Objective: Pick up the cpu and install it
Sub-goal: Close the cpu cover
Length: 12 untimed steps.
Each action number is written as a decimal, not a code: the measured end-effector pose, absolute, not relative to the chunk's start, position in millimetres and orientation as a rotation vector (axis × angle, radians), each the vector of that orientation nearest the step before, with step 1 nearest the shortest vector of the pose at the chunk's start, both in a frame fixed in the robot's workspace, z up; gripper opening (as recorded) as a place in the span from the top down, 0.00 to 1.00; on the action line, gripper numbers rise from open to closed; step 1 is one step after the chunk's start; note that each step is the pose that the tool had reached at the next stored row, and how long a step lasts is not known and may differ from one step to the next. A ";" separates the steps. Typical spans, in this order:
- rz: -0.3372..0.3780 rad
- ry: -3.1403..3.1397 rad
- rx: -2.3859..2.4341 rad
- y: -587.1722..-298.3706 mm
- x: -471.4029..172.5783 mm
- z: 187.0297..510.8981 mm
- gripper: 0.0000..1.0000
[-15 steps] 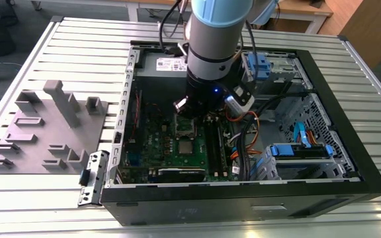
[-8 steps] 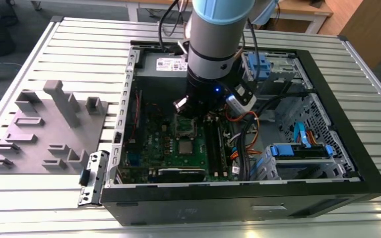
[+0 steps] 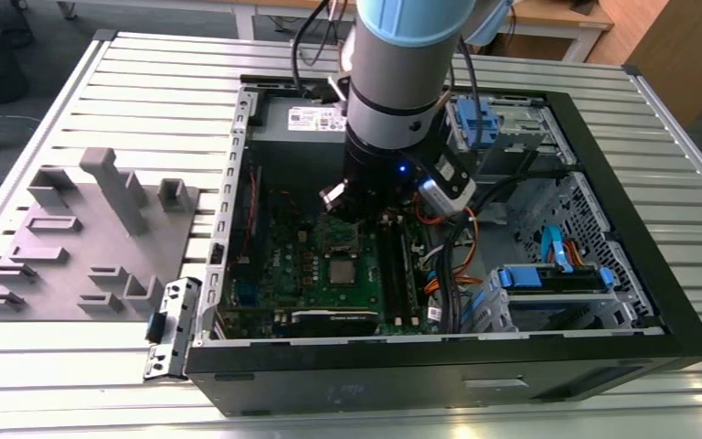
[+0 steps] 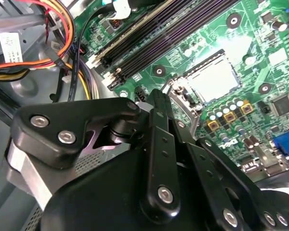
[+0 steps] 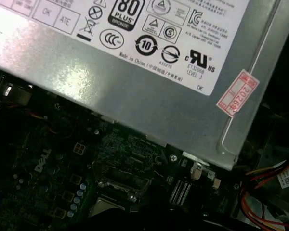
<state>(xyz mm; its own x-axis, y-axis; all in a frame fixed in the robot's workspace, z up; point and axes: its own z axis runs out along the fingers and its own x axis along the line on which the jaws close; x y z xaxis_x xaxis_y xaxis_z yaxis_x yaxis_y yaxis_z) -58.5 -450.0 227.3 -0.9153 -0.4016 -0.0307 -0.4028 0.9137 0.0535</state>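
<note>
The cpu (image 3: 343, 272) lies near the gripper (image 3: 367, 208), apart.

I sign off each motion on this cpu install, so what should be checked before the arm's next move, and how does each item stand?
1. Position: black pincer above the green motherboard, inside the open black computer case: ok.
2. Target: square metal-framed socket unobstructed, pale square in its centre: ok.
3. Part: small silver-grey cpu chip held by the pincer or seated in the socket: cannot tell.
4. Wiring: orange and yellow cables lying beside the board, off the socket: ok.
</note>
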 end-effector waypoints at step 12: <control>0.095 3.060 -0.643 -461.2 -53.6 227.7 0.89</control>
